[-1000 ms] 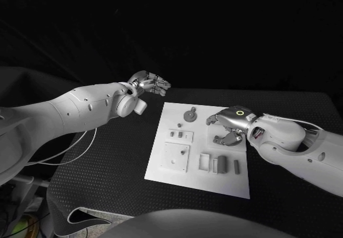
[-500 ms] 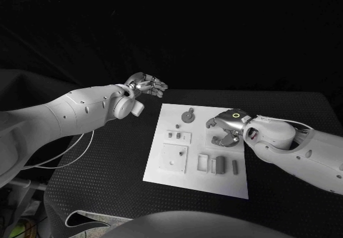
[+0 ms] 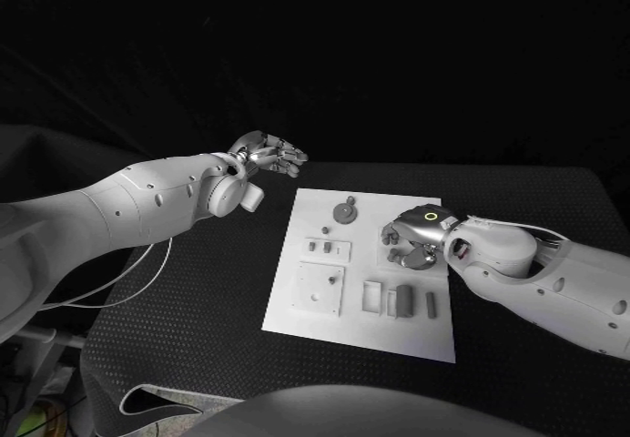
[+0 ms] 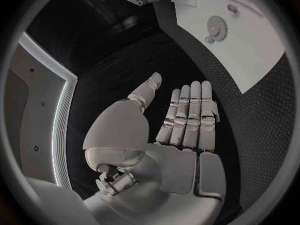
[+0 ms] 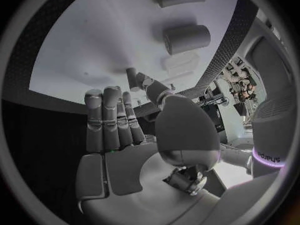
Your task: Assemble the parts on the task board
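- The task board (image 3: 361,273) sits flat in the middle of the black table (image 3: 197,300), square-ish in front of the robot, so both arms can get at it, I'd guess.
- Parts on it: a gear (image 3: 345,214) near the far edge, a couple of small pieces (image 3: 326,246) below that, a square plate (image 3: 320,288) on the left side, and a row of open trays and cylinders along the near edge. All grey here. Nothing looks picked up yet.
- Right hand (image 3: 415,238) hovers over the right side of the board, just beyond the trays and cylinders. In its wrist view the fingers (image 5: 112,120) are bent and side by side with nothing in them, so it's empty and part open. Looks like it's lining up for a grab.
- Left hand (image 3: 272,153) is parked off the board's far left corner over bare table, fingers (image 4: 190,112) loose and empty. Probably just keeping out of the way.
- Only writing I can spot is on the right wrist band (image 5: 267,157), and I can't make it out properly.
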